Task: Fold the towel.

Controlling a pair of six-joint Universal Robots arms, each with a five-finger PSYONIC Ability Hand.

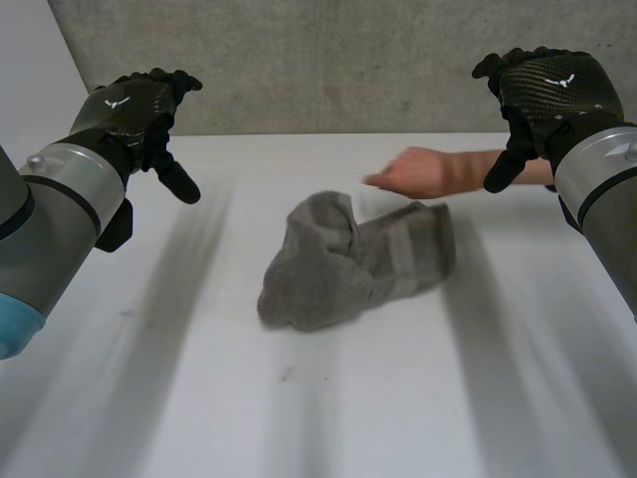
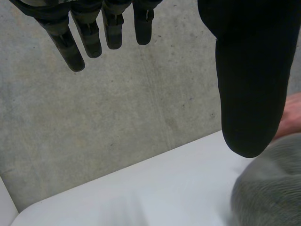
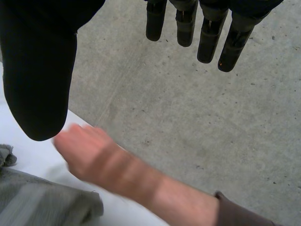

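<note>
Head view: one grey towel (image 1: pixel 358 261) lies crumpled on the white table (image 1: pixel 299 418). Its long axis runs diagonally: the thick bunched end is nearer the robot & toward its left, the flatter end farther off & toward its right.

The left hand (image 1: pixel 134 115) hangs raised, well apart from the towel, out beyond the bunched end. The right hand (image 1: pixel 547 95) hangs raised beyond the flat end, prob. the slightly nearer of the two. Both are released per their wrist views: fingers straight, thumb apart, nothing held, neither on the cloth.

A person's hand (image 1: pixel 413 171) extends in from the right, at the towel's far edge. Can't tell if it's touching or just beside. It sits btw the right hand & the towel.

Count: 1 towel, 2 robot hands, 1 person's hand.

Judgement: the cloth needs spreading flat before any fold. Each hand must come down & inward toward the towel, and the person's hand is in the right hand's way.
</note>
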